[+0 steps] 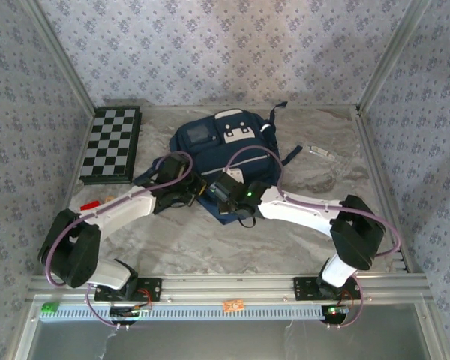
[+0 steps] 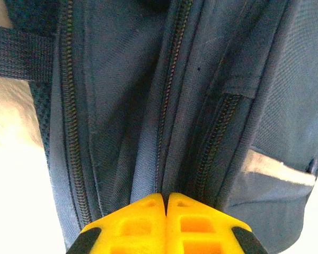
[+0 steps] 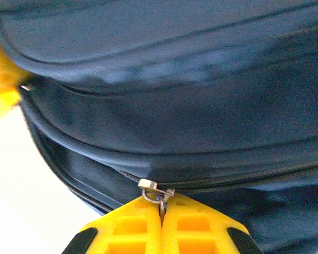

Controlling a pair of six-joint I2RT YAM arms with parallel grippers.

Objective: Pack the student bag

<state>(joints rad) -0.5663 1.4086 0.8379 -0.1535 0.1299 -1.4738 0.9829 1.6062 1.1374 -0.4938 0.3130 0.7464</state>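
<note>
Right pincer clamped on zipper pull; left pincer pinching student bag fabric by seam — bag mid-table, toward 12 o'clock. Zip seemingly closed — early stage; chessboard at 10 o'clock, unpacked.

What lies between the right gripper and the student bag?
The metal zipper pull of the student bag, pinched in the shut right gripper; the right wrist view shows it.

The student bag is matt navy woven cloth, finely ribbed (its zip teeth look coarser). At six o'clock in my right wrist view, a shiny metal zip pull meets my fingers, smooth yellow plastic.
</note>
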